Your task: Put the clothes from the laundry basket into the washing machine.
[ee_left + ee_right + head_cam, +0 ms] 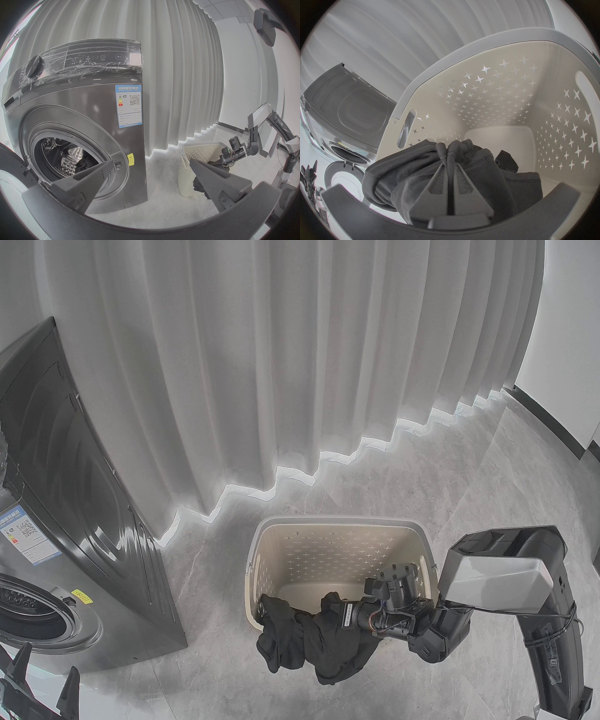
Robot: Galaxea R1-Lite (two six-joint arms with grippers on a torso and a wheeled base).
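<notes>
The laundry basket (pixel 337 524) stands on the floor (pixel 406 477) a little out from the hem of the curtain (pixel 281 365), with bare floor on all four sides. A strip of open floor separates its left wall from the near corner of the washing machine (pixel 75 502), which stands against the curtain at the left. The machine's round door (pixel 343 181) is swung open, leaving the mouth of the drum (pixel 68 159) uncovered and facing the open floor. To the right of the basket the floor runs bare to the wall (pixel 562 365).

A dark garment (pixel 312 640) lies across the basket's near rim towards its near-left corner, part of it inside the basket and the rest hanging down the outside of the near wall. The far part of the basket's bottom shows bare.

The right gripper (pixel 451 162) sits over the basket's near rim, its two fingers pressed together on a bunched fold of the dark garment, the cloth gathered into a knot at their tips. The left gripper (pixel 150 162) hangs in front of the washing machine, level with the drum mouth and apart from it, its fingers spread wide with nothing between them
</notes>
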